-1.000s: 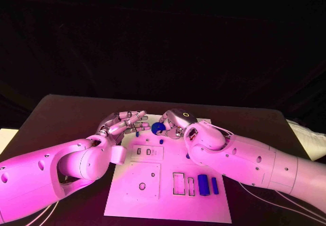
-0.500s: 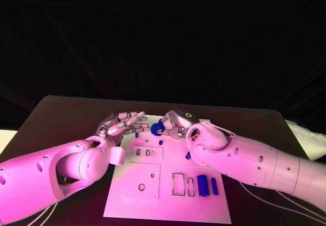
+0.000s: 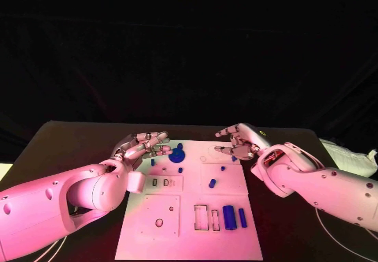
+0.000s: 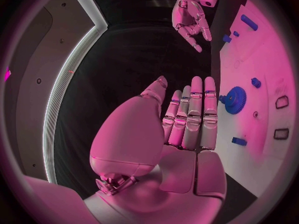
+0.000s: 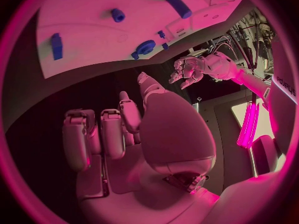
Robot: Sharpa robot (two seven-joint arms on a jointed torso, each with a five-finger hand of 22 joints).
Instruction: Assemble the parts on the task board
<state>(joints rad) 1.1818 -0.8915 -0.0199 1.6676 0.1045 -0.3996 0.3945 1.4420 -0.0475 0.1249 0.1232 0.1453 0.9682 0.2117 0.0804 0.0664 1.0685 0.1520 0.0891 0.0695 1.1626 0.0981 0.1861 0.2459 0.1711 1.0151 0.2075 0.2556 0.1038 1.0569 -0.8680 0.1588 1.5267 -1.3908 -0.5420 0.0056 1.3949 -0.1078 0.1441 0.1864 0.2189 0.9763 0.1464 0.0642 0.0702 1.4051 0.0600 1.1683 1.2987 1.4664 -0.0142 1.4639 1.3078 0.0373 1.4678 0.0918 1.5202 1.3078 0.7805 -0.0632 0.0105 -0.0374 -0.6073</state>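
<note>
Nearest the robot, at the task board (image 3: pixel 189 240) front edge: two blue bars (image 3: pixel 229 216) standing side by side beside the rectangular slots (image 3: pixel 201 215), untouched. Farther up the board: small blue pegs (image 3: pixel 211 184) scattered mid-plate, none held. Toward the far edge, the change of the last second: blue gear (image 3: pixel 176 155), a second ago pinched in the right hand over the board's far left corner, now lying on the plate, released and apart from both hands. Seen from the left wrist, the same gear flat on the white surface just beyond the fingertips, apparently seated on its spot, though whether fully home on a post cannot be told. Likely meaning for the task: gear placement done, remaining pegs and bars yet to be set. Right hand (image 3: pixel 241 141) drawn back and out to the board's far right corner, fingers loosely curled and apart, holding nothing; in its own wrist view, fingers (image 5: pixel 93 137) bent inward with an empty palm. Left hand (image 3: pixel 144 144) hovering at the board's far left edge just beside the gear, much where it was a second ago, fingers (image 4: pixel 190 117) extended together, nothing grasped, no contact with the gear visible.
</note>
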